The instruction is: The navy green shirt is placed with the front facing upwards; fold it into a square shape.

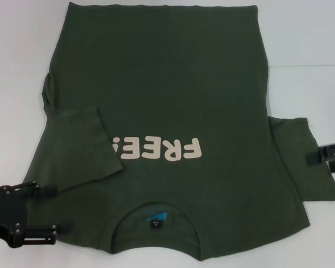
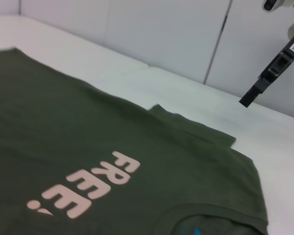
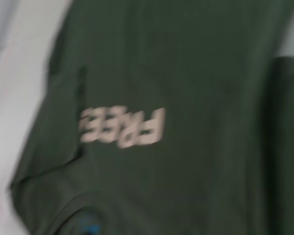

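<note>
While I watch from the head camera, the large dark olive-green cotton T-shirt (image 1: 173,106) lies front up on the white table (image 1: 22,67), its round collar (image 1: 156,209) nearest the robot and its hem at the far edge. The cream "FREE!" lettering (image 1: 156,148) reads upside down from here. On the shirt's left side the short sleeve (image 1: 81,148) is folded inward over the chest, its edge just touching the exclamation mark of the print. The other sleeve (image 1: 301,162) on the right still lies spread flat on the table, out beyond the body of the shirt. Inside the collar I can make out a small blue and black neck label (image 1: 156,219).

My left gripper (image 1: 56,209) sits at the near left corner, over the shoulder of the shirt; its two black fingers point toward the collar with a clear gap between them and no cloth in that gap, so I read it as released. My right gripper (image 1: 318,156) reaches in from the right edge over the spread sleeve. Only a dark tip shows, and I cannot tell whether it is released or clenched, but it does not touch the fabric. The left wrist camera shows that same arm hanging above the table beyond the shirt.
</note>
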Robot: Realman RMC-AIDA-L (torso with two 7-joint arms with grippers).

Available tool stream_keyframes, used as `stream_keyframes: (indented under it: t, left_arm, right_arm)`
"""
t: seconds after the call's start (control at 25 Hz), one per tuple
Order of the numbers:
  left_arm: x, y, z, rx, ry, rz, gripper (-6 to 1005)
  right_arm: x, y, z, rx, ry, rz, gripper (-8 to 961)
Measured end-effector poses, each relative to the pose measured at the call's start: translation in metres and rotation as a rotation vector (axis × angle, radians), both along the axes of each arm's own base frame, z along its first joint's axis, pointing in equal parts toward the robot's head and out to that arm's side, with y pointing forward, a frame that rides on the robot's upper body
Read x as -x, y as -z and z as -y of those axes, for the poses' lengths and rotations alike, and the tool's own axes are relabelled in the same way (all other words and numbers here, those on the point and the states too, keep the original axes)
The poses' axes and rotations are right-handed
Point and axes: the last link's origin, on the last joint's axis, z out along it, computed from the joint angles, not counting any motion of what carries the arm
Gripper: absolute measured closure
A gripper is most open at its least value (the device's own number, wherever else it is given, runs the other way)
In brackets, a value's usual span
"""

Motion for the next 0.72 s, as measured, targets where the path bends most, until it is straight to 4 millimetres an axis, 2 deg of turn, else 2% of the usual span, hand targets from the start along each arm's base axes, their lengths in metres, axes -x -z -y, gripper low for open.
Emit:
stream_keyframes:
  t: [0.16, 0.4, 0.72]
  left_arm:
    - [0.001, -0.001, 0.002, -0.013, 0.008, 0.002, 65]
    - [0.0, 0.002, 0.004, -0.001, 0.015, 0.005, 65]
    - [0.0, 0.007, 0.005, -0.018, 0.04, 0.003, 65]
  right_arm:
    - [-0.003, -0.013, -0.01, -0.057, 0.116, 0.092, 43]
    - [-0.018, -0.018, -0.014, -0.091, 0.227, 0.204, 42]
    - [-0.033, 0.001, -0.023, -0.111, 0.26, 0.205, 43]
